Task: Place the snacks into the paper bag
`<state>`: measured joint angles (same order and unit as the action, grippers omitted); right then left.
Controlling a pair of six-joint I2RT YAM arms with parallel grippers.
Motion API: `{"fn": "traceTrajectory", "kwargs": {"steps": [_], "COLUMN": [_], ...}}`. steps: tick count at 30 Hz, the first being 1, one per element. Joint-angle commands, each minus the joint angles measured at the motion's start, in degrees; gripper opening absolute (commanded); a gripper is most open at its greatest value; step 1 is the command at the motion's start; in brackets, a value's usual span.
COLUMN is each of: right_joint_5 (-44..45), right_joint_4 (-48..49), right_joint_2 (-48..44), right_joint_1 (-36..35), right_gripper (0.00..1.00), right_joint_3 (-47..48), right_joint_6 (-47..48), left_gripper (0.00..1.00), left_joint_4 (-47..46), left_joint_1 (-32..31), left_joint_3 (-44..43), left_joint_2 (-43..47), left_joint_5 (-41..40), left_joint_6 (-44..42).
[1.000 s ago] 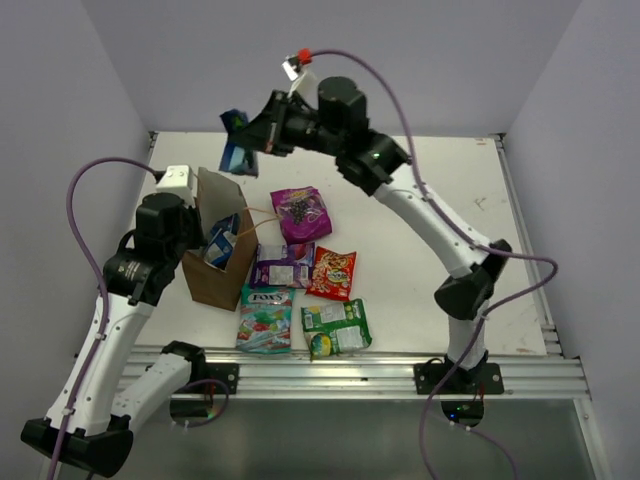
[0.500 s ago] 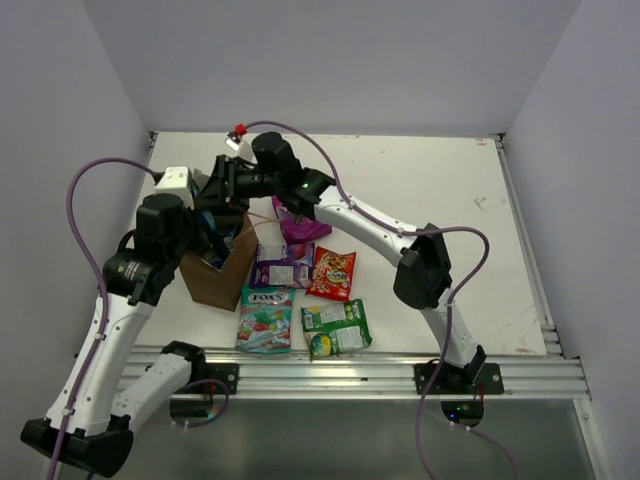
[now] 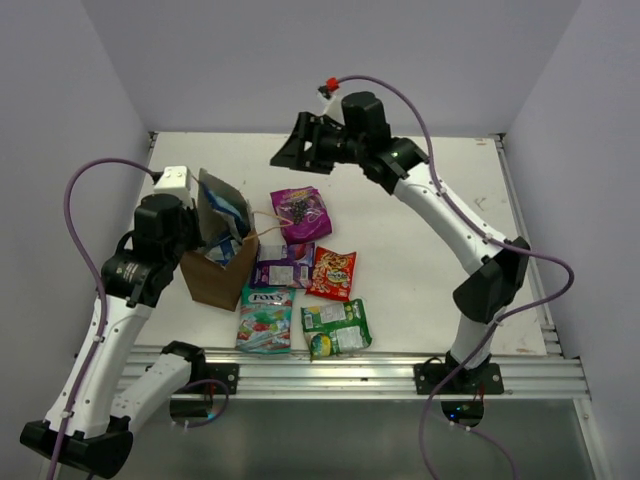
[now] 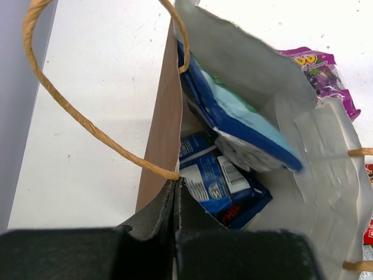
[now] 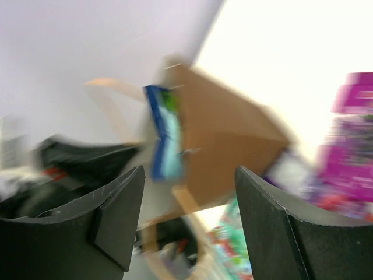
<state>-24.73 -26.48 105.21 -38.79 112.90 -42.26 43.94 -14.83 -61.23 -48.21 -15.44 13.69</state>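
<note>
White table [image 3: 440, 220], lilac walls [image 3: 330, 60] (packets [image 3: 331, 273] lie loose): left gripper [image 4: 176, 192] pinches the paper bag [image 4: 160, 134], right gripper [image 5: 187, 175] spread.

The paper bag [image 4: 166, 122] is seen from above, mouth open, with its brown outer wall on the left and its pale, creased inner wall on the right. The near rim is pinched between the closed fingers of the left tool [image 4: 176, 189], at the foot of a string handle [image 4: 70, 111] that loops out over the white tabletop [image 4: 99, 58]. Two packets are seen inside. A light-blue-faced packet [image 4: 245, 125] is tilted across the upper part. A dark blue packet [image 4: 218, 186] is lodged below it, deeper in. A purple packet [image 4: 320, 73] is noted outside, past the far rim at upper right.
</note>
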Motion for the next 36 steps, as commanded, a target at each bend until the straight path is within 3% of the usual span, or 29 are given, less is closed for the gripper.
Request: {"fn": "traceTrajectory", "kwargs": {"steps": [1, 5, 10, 22, 33, 35, 36], "right_joint_5": [6.8, 5.0, 8.9, 21.5, 19.9, 18.7, 18.1], "right_joint_4": [-5.2, -5.8, -3.4, -6.0, -5.8, -5.7, -5.7], "right_joint_2": [0.9, 5.3, 8.4, 14.7, 21.3, 22.4, 22.8], "right_joint_1": [3.4, 4.2, 4.3, 5.3, 5.6, 5.6, 5.6], "right_gripper": [0.67, 0.65, 0.66, 0.65, 0.64, 0.6, 0.54], "right_joint_3": [-6.2, -8.0, -12.9, -8.8, -11.4, -12.4, -12.7], "right_joint_6": [8.5, 10.2, 12.3, 20.2, 22.3, 22.6, 22.9], "left_gripper": [0.0, 0.0, 0.0, 0.0, 0.0, 0.0, 0.0], "left_joint_4": [-1.3, -1.1, -0.9, 0.1, 0.6, 0.8, 0.8], "left_joint_1": [-0.4, -0.4, -0.4, -0.4, -0.4, -0.4, -0.4], "left_joint_3": [-1.8, -2.2, -2.8, -3.5, -3.9, -3.8, -3.6], "left_joint_2": [0.6, 0.2, 0.0, 0.4, 0.5, 0.6, 0.7], "left_joint_5": [0.1, 0.1, -0.1, -0.6, -1.3, -1.4, -1.5], "left_joint_6": [-0.6, -0.8, -0.9, -1.3, -1.3, -1.3, -1.3]}}
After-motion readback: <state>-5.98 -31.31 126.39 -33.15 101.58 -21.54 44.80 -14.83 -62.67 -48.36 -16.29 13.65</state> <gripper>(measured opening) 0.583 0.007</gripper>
